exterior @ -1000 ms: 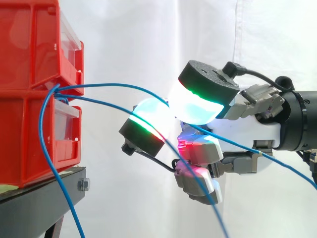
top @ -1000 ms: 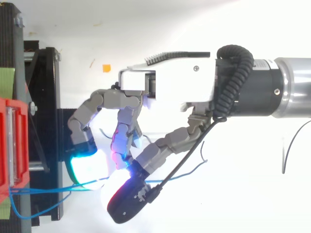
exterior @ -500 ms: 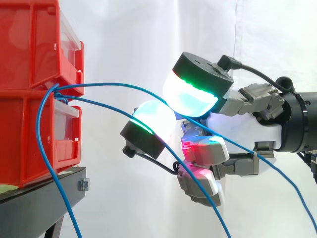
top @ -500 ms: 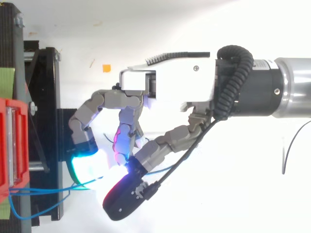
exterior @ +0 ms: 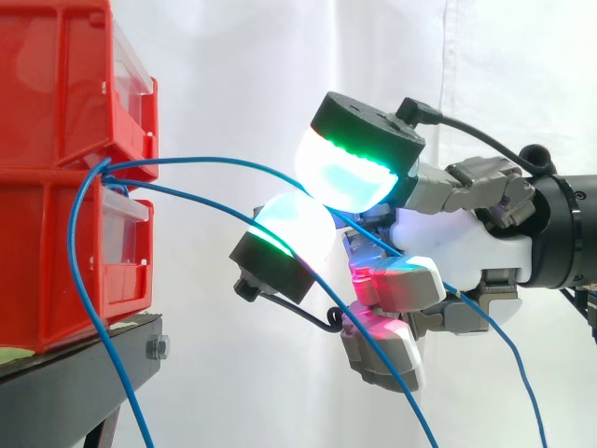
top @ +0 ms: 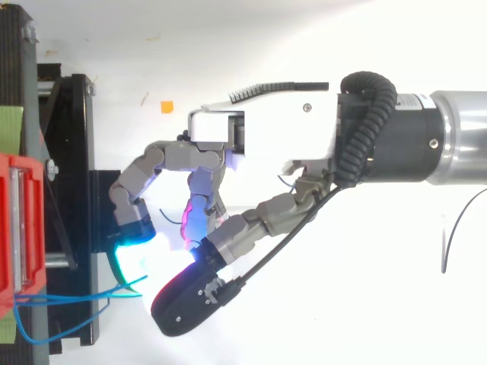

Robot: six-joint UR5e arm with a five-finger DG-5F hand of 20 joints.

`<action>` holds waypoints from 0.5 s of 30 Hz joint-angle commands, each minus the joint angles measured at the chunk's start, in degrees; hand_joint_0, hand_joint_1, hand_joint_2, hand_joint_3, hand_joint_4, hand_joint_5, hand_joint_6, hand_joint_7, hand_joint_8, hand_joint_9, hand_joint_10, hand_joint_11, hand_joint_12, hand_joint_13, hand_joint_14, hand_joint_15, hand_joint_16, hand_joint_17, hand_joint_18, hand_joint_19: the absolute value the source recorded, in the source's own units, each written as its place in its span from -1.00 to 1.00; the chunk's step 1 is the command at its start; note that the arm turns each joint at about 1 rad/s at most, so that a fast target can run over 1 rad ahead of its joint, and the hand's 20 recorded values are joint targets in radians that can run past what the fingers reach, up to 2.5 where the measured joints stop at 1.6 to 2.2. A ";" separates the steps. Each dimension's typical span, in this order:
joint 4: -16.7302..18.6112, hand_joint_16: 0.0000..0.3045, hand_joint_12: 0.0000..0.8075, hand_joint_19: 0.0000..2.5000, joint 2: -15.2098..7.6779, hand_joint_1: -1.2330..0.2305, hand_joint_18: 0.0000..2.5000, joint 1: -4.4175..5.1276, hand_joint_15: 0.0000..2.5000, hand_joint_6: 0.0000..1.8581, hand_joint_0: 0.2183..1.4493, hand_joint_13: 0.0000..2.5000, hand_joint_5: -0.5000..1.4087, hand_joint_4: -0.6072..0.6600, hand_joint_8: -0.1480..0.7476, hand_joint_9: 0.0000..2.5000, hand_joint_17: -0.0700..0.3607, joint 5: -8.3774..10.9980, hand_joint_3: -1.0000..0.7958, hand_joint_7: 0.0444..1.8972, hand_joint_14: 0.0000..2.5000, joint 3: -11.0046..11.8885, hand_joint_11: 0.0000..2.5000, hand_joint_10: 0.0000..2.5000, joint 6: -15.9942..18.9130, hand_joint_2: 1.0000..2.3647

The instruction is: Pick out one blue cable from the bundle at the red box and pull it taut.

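Side view has the stacked red plastic box (exterior: 56,93) at the left on a black metal stand (exterior: 84,373), with a bundle of thin blue cables coming out where the upper and lower bins meet. One thin blue cable (exterior: 205,161) arcs off to the right, highest of the bundle, and runs straight in between two glowing pads (exterior: 350,177) of the robot hand (exterior: 448,252). It passes in front of the palm and droops toward the lower right. The hand appears to be gripping this cable: thumb and finger are curled toward each other and their pads meet on it, most likely because a wire this thin needs a pinch at the tips. The other fingers are folded low, clear of that line.

A second blue cable (exterior: 187,196) leaves the same spot, slopes across the front of the lower pad and crosses the folded fingers (touching or merely in front, I cannot tell). A third blue strand (exterior: 79,271) hangs loose beside the box.

From above, the cable (top: 76,296) runs level from the box to the pads. It keeps a visible curve, so by my judgement it is not yet taut.
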 commanded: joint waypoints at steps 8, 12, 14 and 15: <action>-0.02 -0.69 -0.21 -0.19 0.00 -0.18 -0.16 0.00 -0.36 -0.05 -0.44 0.00 -0.59 -0.05 0.00 0.13 -0.19 0.00 -0.44 0.11 -0.98 0.00 -0.36 -0.98 0.00 -1.00; -0.02 -0.69 -0.18 -0.19 0.00 -0.05 -0.16 0.00 -0.37 -0.06 -0.47 0.00 -0.59 -0.06 0.01 0.13 -0.17 0.00 -0.44 0.08 -0.98 0.00 -0.36 -0.98 0.00 -1.00; -0.02 -0.68 -0.17 -0.19 0.00 -0.01 -0.16 0.00 -0.36 -0.06 -0.48 0.01 -0.59 -0.07 0.00 0.13 -0.17 0.00 -0.44 0.09 -0.98 0.00 -0.36 -0.98 0.00 -1.00; -0.02 -0.68 -0.17 -0.18 0.00 0.00 -0.16 0.00 -0.36 -0.06 -0.48 0.01 -0.59 -0.06 0.00 0.13 -0.17 0.00 -0.44 0.08 -0.98 0.00 -0.37 -0.98 0.00 -1.00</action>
